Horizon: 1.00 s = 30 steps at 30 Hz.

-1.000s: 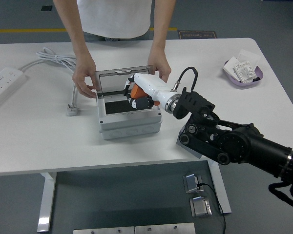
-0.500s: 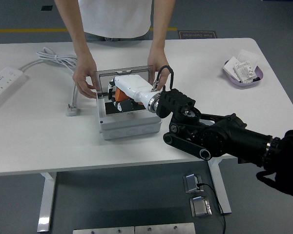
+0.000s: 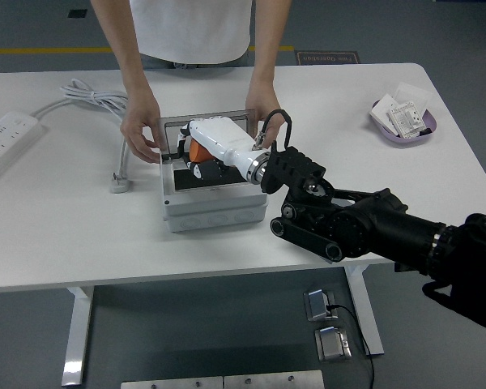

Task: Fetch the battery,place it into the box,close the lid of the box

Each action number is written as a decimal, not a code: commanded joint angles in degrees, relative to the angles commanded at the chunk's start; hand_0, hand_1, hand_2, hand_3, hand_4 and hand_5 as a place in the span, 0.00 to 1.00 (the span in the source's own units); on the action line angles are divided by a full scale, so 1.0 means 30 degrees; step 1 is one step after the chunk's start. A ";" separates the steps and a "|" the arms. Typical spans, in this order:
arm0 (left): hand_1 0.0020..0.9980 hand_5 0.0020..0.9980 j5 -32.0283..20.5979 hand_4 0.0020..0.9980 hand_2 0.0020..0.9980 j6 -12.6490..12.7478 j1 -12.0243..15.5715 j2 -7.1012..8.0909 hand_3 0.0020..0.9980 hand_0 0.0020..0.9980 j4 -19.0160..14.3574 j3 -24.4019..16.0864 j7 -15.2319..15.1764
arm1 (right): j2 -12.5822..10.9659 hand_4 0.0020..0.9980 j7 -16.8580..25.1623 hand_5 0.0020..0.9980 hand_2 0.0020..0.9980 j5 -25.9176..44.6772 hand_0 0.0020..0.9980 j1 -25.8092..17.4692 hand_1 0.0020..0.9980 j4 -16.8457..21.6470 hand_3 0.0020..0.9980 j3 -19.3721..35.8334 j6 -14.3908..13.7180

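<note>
right hand (image 3: 213, 151) inside the open grey box (image 3: 216, 209), near the table's middle

its fingers curl around a small orange battery (image 3: 196, 152), probably light, stiff and smooth, best pinched across its sides; a person's hands (image 3: 142, 123) steady the clear lid (image 3: 204, 123)

**A robot test lab, not a home**

The room reads as a lab or workshop — grey industrial flooring (image 3: 437, 49) with a yellow safety line (image 3: 40, 51) painted across it beyond the table's far edge. The plain white height-adjustable table (image 3: 57, 235) carries a white power strip (image 3: 6, 139) and coiled cable (image 3: 89, 99), well to the left of the robot's right hand (image 3: 215, 146). Metal floor sockets (image 3: 324, 306) sit below the arm, under the table — and a person (image 3: 194, 28) stands opposite the hand, bare forearms reaching in.
</note>
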 joint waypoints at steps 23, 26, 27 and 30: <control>0.73 0.44 0.0263 0.64 0.71 -0.0015 -0.0146 0.0001 0.69 0.70 -0.0013 -0.0143 0.0050 | -0.0037 0.62 0.0174 0.05 0.64 0.0438 0.62 -0.0274 0.61 -0.0267 0.69 0.0233 0.1042; 0.73 0.44 0.0270 0.64 0.71 -0.0021 -0.0135 0.0000 0.69 0.70 -0.0015 -0.0145 0.0057 | -0.0052 0.62 0.0155 0.05 0.64 0.0447 0.62 -0.0307 0.61 -0.0255 0.69 0.0240 0.1052; 0.73 0.44 0.0294 0.64 0.71 -0.0023 -0.0130 -0.0002 0.69 0.70 -0.0015 -0.0161 0.0065 | -0.0061 0.62 0.0160 0.05 0.64 0.0461 0.62 -0.0330 0.61 -0.0248 0.69 0.0258 0.1049; 0.73 0.44 0.0320 0.63 0.71 -0.0026 -0.0123 -0.0007 0.69 0.70 -0.0021 -0.0166 0.0070 | -0.0088 0.62 0.0180 0.02 0.65 0.0509 0.63 -0.0398 0.62 -0.0252 0.71 0.0309 0.1057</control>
